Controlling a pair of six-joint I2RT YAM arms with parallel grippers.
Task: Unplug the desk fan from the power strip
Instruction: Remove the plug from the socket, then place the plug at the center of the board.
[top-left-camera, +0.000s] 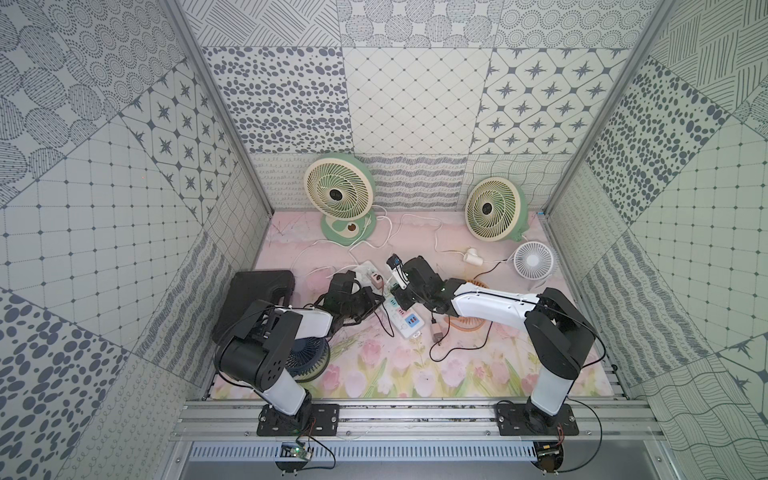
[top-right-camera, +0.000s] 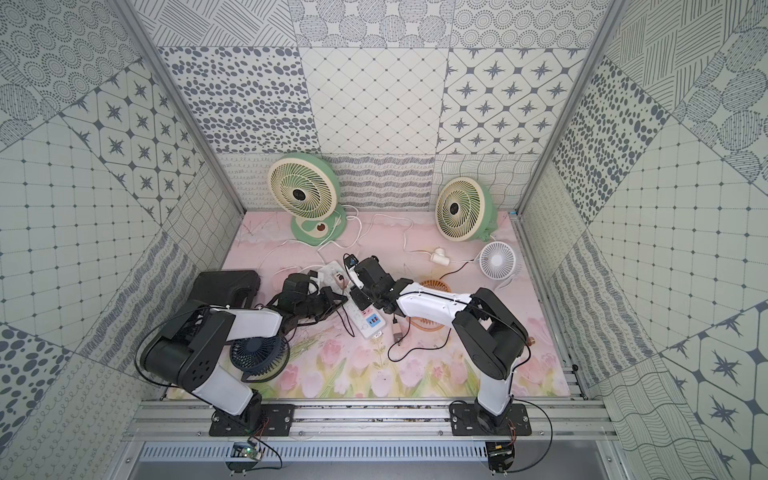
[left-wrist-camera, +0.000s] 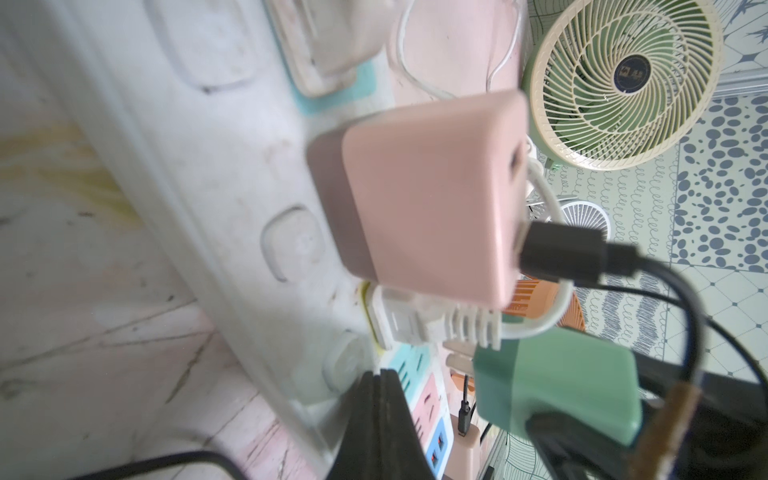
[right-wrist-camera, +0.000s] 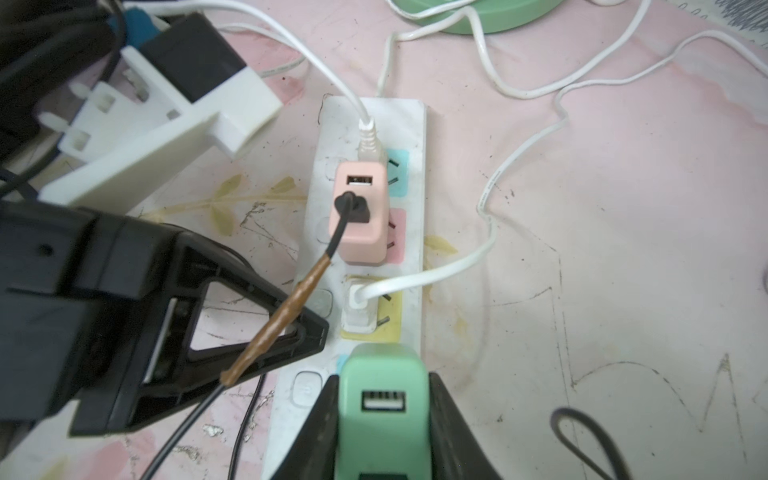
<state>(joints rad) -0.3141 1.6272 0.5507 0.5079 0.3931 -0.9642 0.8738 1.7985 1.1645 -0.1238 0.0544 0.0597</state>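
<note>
The right pincer (right-wrist-camera: 382, 376) clamps the green adapter (right-wrist-camera: 382, 415) just above the power strip (right-wrist-camera: 411, 124), unplugged; the left pincer (right-wrist-camera: 316, 332), fully closed, sits at the strip's edge.

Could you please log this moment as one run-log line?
left claw: shut, at long white power strip edge | right claw: shut on mint-green USB adapter block | pink plastic adapter: plugged in

Left arm (top-left-camera: 309, 324), right arm (top-left-camera: 490, 305): white-shelled, black-jointed, black cables (top-right-camera: 136, 355) looping off; left hand (top-left-camera: 379, 300), right hand (right-wrist-camera: 382, 384) solid black.
</note>
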